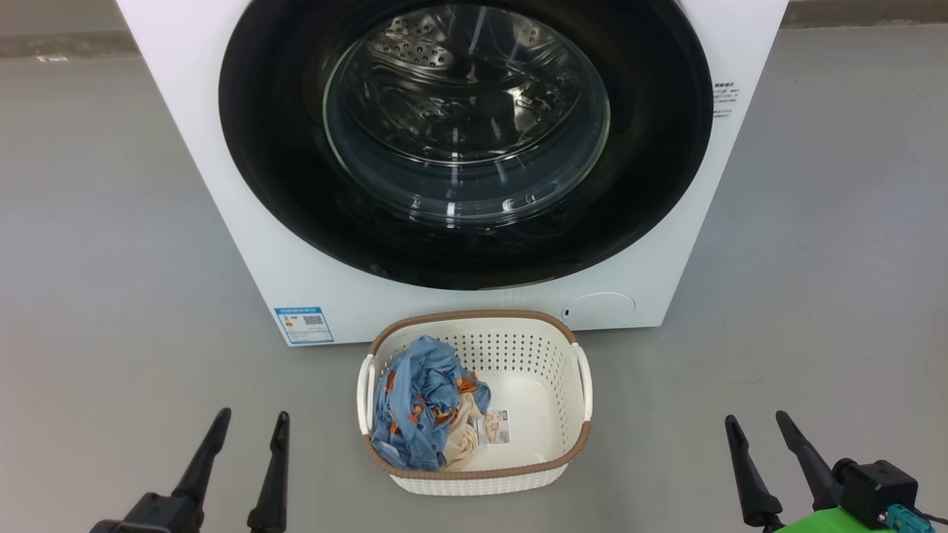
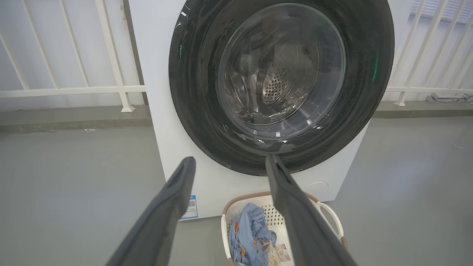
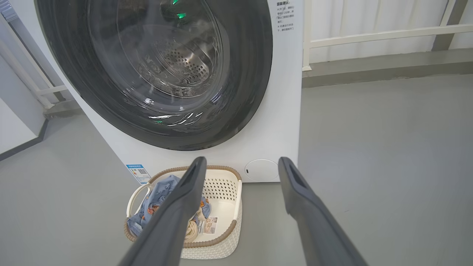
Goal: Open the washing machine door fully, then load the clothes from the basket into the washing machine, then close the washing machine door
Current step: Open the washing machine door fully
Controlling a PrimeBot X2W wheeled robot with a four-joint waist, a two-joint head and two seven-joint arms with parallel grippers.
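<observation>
The white, boxy washing machine stands on the floor with its round door shut flat against the front. The door has a wide glossy black rim and a bulging clear window. Low on the front sit a blue sticker at left and a round cap at right. Just in front of it is the cream perforated basket, brown-rimmed and upright. The clothes are bunched in its left half, blue fabric with orange print and some cream.
</observation>
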